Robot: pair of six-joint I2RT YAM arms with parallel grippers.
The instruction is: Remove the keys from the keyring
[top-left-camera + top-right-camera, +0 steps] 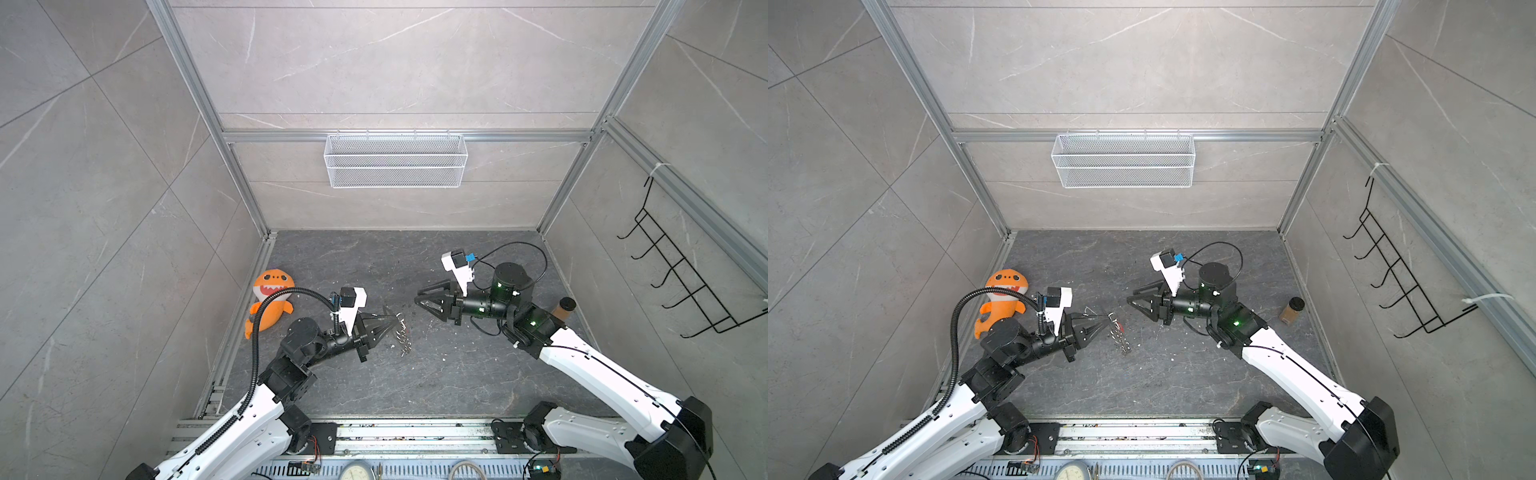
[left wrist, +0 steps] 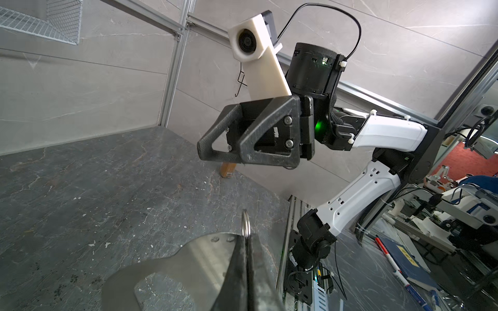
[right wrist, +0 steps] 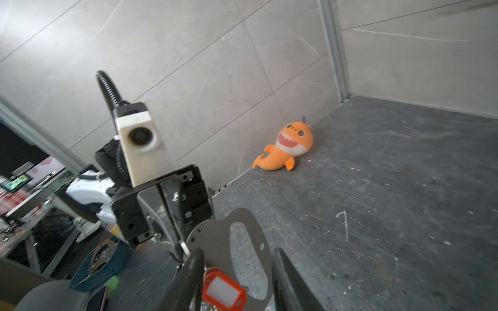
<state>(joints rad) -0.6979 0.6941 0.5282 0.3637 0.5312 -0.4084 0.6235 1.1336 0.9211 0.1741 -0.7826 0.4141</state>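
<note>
Far left: orange shark plush (image 1: 272, 299) lay on the dark table (image 1: 415, 386) against the left wall, well apart from the arms

Left gripper (image 1: 394, 320) sat left of centre, pointing right, jaws pressed together on a silvery ring (image 2: 245, 223) of the keyring (image 1: 402, 331). The left wrist view showed that ring pinched edge-on right at the fingertips (image 2: 238, 255), most of it sticking out past them. The grey oval strap (image 2: 188, 261) hung just beside the closed fingers

In both top views the chain of rings dropped from the left gripper's tip toward the table, with the red tag (image 1: 1121, 325) in the cluster. Couldn't tell if the lowest link touched the surface. The blue tag was too small to pick out

Centre, on the back wall: white wire basket (image 1: 395, 160)

Right gripper (image 1: 416, 297) was right of centre, aimed at the left one, jaws apart, gripping nothing. A gap showed between its tips and the keyring in both top views. In the right wrist view the strap (image 3: 258, 242) and red tag (image 3: 224, 292) sat framed between its fingers (image 3: 188, 272), tag close to one finger, contact not clear

Far right: brown jar (image 1: 565, 309) stood upright near the right wall, black hook rack (image 1: 681, 274) on that wall
</note>
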